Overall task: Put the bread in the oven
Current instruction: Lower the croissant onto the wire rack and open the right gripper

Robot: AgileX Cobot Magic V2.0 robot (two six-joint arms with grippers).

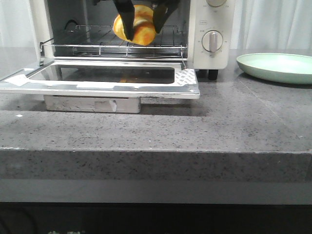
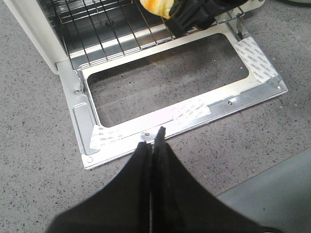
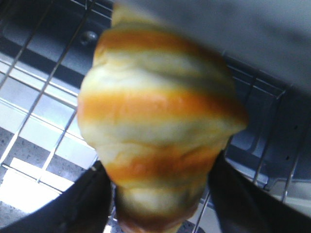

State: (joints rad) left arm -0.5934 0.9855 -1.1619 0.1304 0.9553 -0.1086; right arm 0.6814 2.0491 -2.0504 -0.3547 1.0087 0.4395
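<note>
The right gripper is letting go of the bread on the wire rack at the mouth of the oven, its jaws opening on either side of the striped roll. The oven's glass door is lying open and flat over the grey desk. The left gripper is hovering near the door's front edge, jaws pressed together and holding nothing. A pale green plate is sitting to the oven's right.
</note>
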